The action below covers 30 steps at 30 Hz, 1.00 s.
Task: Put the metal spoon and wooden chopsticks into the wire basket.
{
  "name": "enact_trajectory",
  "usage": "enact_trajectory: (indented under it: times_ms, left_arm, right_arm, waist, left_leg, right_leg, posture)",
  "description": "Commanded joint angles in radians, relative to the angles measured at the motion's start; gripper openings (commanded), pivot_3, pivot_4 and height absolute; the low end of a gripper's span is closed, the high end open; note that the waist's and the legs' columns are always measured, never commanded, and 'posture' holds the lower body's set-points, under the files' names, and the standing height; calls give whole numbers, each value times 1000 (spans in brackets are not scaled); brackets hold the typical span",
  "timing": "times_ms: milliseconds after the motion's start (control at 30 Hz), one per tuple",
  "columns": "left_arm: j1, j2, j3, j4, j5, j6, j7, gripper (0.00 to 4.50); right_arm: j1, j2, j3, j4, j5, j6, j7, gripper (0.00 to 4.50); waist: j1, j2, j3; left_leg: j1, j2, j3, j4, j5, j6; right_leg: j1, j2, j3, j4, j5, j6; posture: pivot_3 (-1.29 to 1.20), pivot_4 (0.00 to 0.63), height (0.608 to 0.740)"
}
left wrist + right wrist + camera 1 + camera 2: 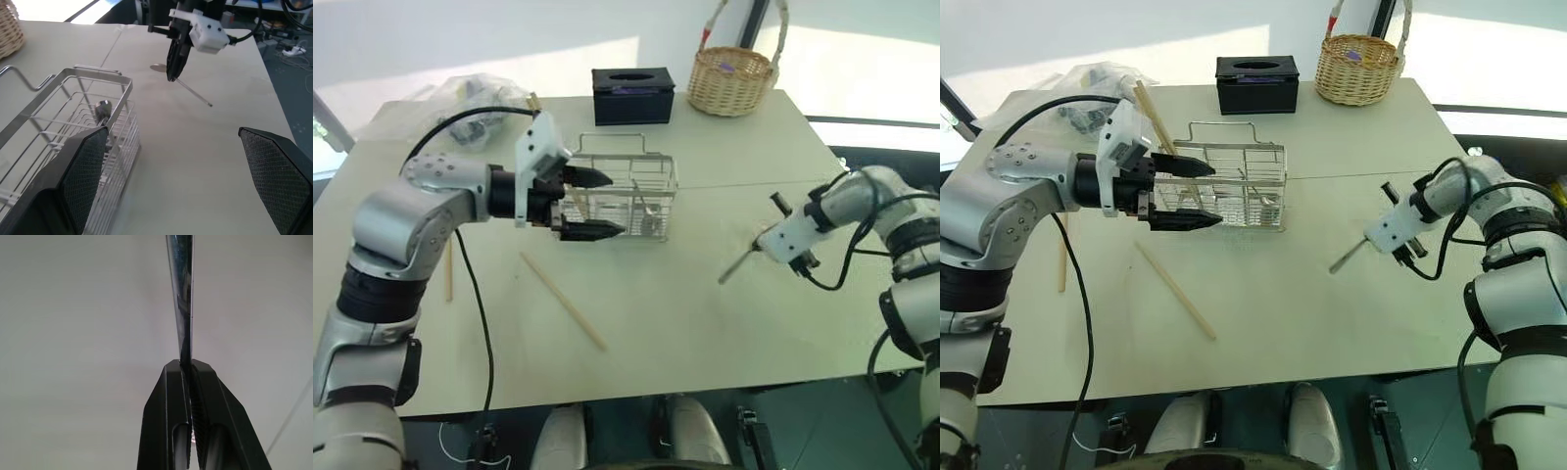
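Observation:
My right gripper is shut on the metal spoon, which slants down toward the table to the right of the wire basket. In the right wrist view its fingers pinch the thin spoon edge-on. My left gripper stands open and empty at the wire basket's left end, pointing right. One wooden chopstick leans up behind the left gripper at the basket. Another lies on the table in front of the basket, and a third lies under my left forearm.
A small metal utensil lies inside the wire basket. At the far edge stand a black tissue box, a round wicker basket and a crumpled plastic bag. Bare table lies between basket and right gripper.

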Motion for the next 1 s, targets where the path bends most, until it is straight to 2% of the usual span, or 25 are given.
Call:
enact_trajectory:
  times_ms: [33, 133, 233, 433, 533, 700, 1000]
  left_arm:
    - [0, 14, 75, -5, -7, -12, 24, 4500]
    - [3, 15, 99, 9, -8, -11, 32, 4500]
    - [2, 10, 111, 24, 0, -21, 44, 4500]
    - [-11, -6, 112, 43, 3, -29, 63, 4500]
    - [-24, -12, 105, 52, 10, -34, 64, 4500]
    - [-40, -12, 103, 61, 14, -38, 65, 4500]
    - [-38, 16, 128, 25, -6, -9, 67, 4500]
  right_arm:
    - [114, -59, -167, -392, 354, 481, 148, 33]
    - [187, -91, -267, -616, 481, 795, 74, 33]
    - [183, -72, -365, -724, 575, 1032, -63, 33]
    - [128, 81, -496, -893, 723, 1330, -387, 33]
    - [127, 192, -473, -970, 727, 1373, -507, 33]
    - [130, 304, -427, -981, 687, 1366, -594, 33]
    - [188, 370, -344, -882, 549, 1245, -643, 33]
  waist:
    - [8, 1, 0]
    - [22, 2, 1]
    - [25, 2, 1]
    - [22, 1, 0]
    - [23, 1, 0]
    - [26, 1, 0]
    - [22, 0, 0]
  left_leg:
    - [0, 0, -1, 1, 0, 0]
    - [-2, -1, -1, 3, -2, 4]
    - [-2, -1, -1, 5, -3, 6]
    - [-2, -1, -1, 4, -4, 6]
    - [-2, -1, 0, 3, -3, 6]
    - [-3, -1, 0, 2, -3, 6]
    - [-4, -2, -1, 2, -4, 7]
  right_leg:
    - [1, 0, 0, 0, 1, 0]
    - [1, -1, -1, 0, 0, 0]
    - [1, -1, -1, -1, 0, 0]
    - [-1, -1, -1, 0, 0, 0]
    - [-2, 0, -1, 0, 1, 0]
    - [-2, -1, -1, 0, 1, 1]
    - [-2, -1, -1, 0, 1, 1]
  posture:
    - [0, 150, 712]
    - [0, 150, 712]
    - [0, 150, 712]
    - [0, 150, 712]
    - [0, 150, 712]
    - [0, 150, 712]
    - [0, 150, 712]
